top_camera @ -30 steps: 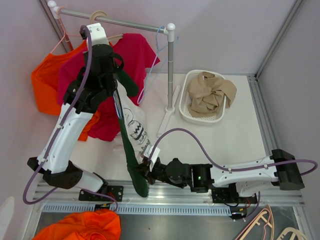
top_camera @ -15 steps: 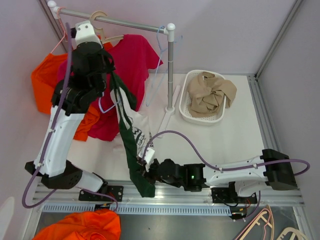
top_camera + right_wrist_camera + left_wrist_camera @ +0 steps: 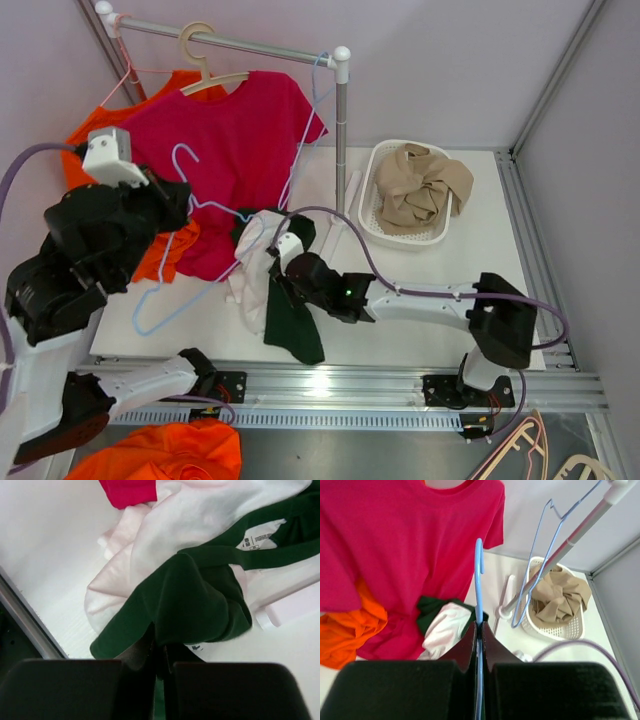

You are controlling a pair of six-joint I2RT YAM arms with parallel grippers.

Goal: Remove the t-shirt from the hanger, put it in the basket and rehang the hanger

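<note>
Shirt off the hanger; we finish cleanly.
Left gripper [image 3: 479, 635] clamps the light-blue wire hanger [image 3: 478, 580]; right gripper [image 3: 159, 647] pinches the green-and-white cotton t-shirt [image 3: 195, 595], heaped on the white table [image 3: 440, 290] at four o'clock of the hanger (seemingly free of it); we'd release low, hanger lifted aside.

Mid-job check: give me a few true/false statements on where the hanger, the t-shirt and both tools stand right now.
1. The left tool grips the blue hanger. True.
2. The t-shirt is draped on that hanger. False: it lies heaped on the table.
3. The right tool is shut on the t-shirt's green fabric. True.
4. The white basket is empty. False: it holds beige cloth.
</note>
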